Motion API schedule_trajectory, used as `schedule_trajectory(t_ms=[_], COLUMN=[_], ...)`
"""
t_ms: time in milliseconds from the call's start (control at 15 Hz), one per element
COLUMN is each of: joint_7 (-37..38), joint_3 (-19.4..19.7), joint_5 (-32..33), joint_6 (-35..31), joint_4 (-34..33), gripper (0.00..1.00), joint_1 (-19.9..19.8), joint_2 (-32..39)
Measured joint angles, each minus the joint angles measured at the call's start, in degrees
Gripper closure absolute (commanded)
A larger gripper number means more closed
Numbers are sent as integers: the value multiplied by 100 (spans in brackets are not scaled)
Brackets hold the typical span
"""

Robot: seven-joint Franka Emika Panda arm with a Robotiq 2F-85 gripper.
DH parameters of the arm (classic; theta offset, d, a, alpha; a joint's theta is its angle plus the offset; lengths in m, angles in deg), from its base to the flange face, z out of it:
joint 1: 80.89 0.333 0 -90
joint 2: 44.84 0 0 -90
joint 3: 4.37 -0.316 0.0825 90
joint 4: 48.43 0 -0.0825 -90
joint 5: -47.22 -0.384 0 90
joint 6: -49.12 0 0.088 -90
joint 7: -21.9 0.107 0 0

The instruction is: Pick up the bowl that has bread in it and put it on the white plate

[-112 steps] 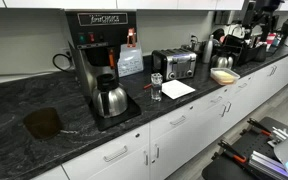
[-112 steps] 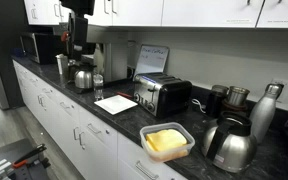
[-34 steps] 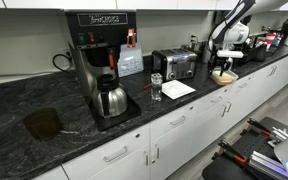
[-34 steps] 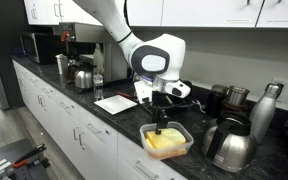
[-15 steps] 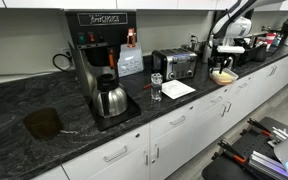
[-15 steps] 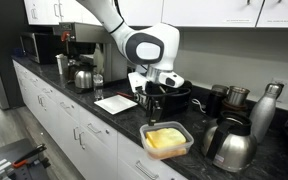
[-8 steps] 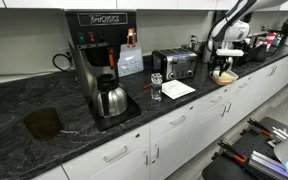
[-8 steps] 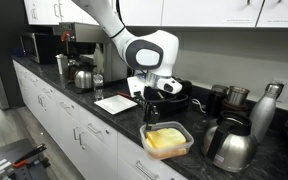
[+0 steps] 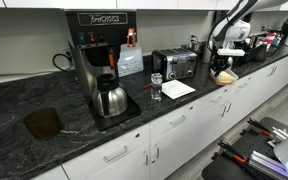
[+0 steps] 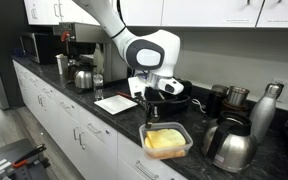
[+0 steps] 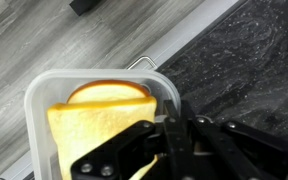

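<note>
The bowl (image 10: 167, 141) is a shallow pale container near the counter's front edge, also seen in an exterior view (image 9: 224, 75). Cream-yellow bread (image 11: 96, 124) lies inside it. From above, my gripper (image 11: 171, 135) comes down on the bowl's rim (image 11: 169, 92) with its fingers pressed together on the edge. It hangs just over the bowl in both exterior views (image 10: 154, 118) (image 9: 220, 64). The white plate (image 10: 115, 104) lies flat on the counter in front of the toaster (image 10: 164, 95), apart from the bowl, and is also seen in an exterior view (image 9: 177, 89).
A steel carafe (image 10: 229, 145) stands close beside the bowl. A coffee maker (image 9: 102, 55) with its pot (image 9: 110, 100) and a glass (image 9: 156, 87) stand past the plate. The counter's front edge (image 11: 174, 45) runs right beside the bowl, with the floor below.
Over the last second the arm sank toward the bowl and the jaws closed on its rim. The bowl has stayed where it was.
</note>
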Motion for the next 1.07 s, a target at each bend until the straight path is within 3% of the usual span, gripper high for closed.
schedule_trajectory(t_ms=[333, 667, 1067], joint_7=[67, 324, 372], joint_3=[73, 41, -356], joint_5=[294, 798, 1166], joint_6=[1, 182, 779], joint_4=[84, 477, 953], gripper=[98, 98, 98], joint_1=[-14, 105, 412], joint_2=[-138, -904, -1923])
